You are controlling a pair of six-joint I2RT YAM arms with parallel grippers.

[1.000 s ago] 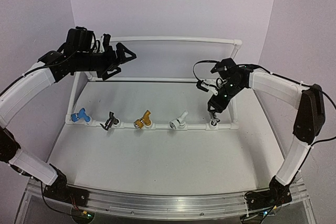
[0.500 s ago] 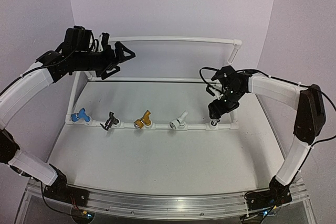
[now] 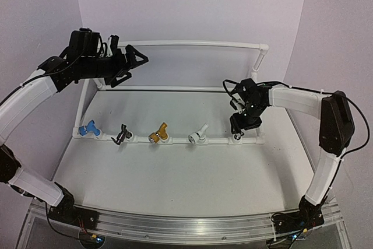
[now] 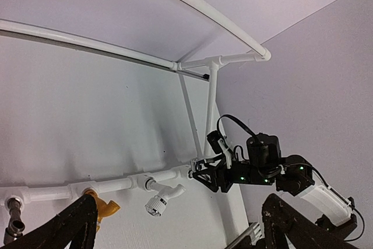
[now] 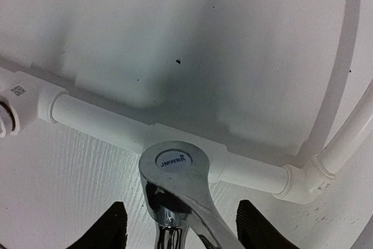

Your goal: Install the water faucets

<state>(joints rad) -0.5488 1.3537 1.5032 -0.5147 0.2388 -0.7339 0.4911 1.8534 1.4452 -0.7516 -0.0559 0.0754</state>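
My right gripper [image 5: 182, 217] is down over the last tee at the right end of the front pipe [image 5: 96, 123]. Its jaws stand apart on either side of the silver faucet [image 5: 173, 182], with a strip of white showing between each finger and the metal, so they are not clamped on it. That faucet sits in the tee with its round cap, marked JMWRR, turned up toward my wrist camera. Its shiny body runs from the cap down between my fingers, its long axis crossing the pipe roughly at right angles. From the top camera it is almost hidden beneath my hand. The other four sit in a row along the same pipe, left of it. The white faucet [image 3: 199, 133] and the gold faucet [image 3: 158, 133] each lie on a slant from near-left to far-right. The black faucet [image 3: 121, 134] tips toward the near-left, and the blue faucet [image 3: 88, 127] is at the left end; I cannot make out which way its spout faces. My left gripper [image 4: 179, 201] hangs high beside the back left corner of the white pipe frame [image 3: 192, 44], jaws spread wide and empty, looking across at the right arm.
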